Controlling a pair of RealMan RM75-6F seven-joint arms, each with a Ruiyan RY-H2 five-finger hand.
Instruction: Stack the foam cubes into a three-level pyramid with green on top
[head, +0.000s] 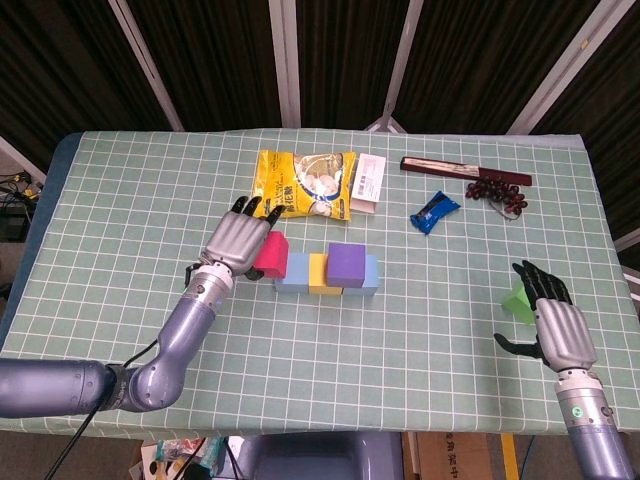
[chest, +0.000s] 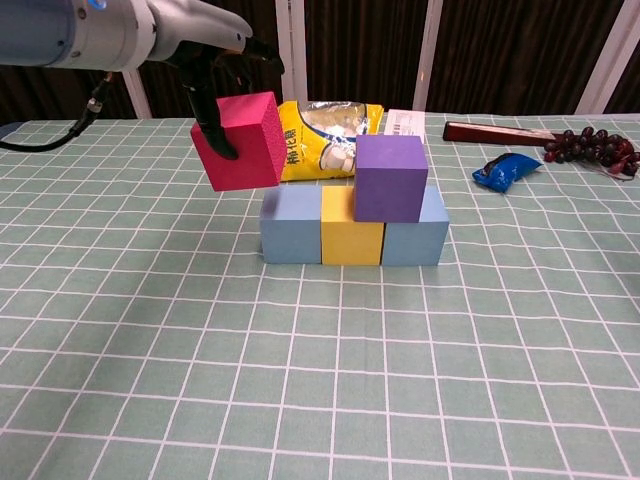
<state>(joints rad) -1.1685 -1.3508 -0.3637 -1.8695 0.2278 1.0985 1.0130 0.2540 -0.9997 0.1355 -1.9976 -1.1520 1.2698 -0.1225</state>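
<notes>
The left hand grips the pink cube, tilted above the left blue cube. Only the head view shows the right hand, fingers spread beside the green cube.

cubes: 6 — blue were 2, yellow 1, purple 1, pink 1, green 1 | bags: yellow 1 | packets: blue 1 | hands: 2
</notes>
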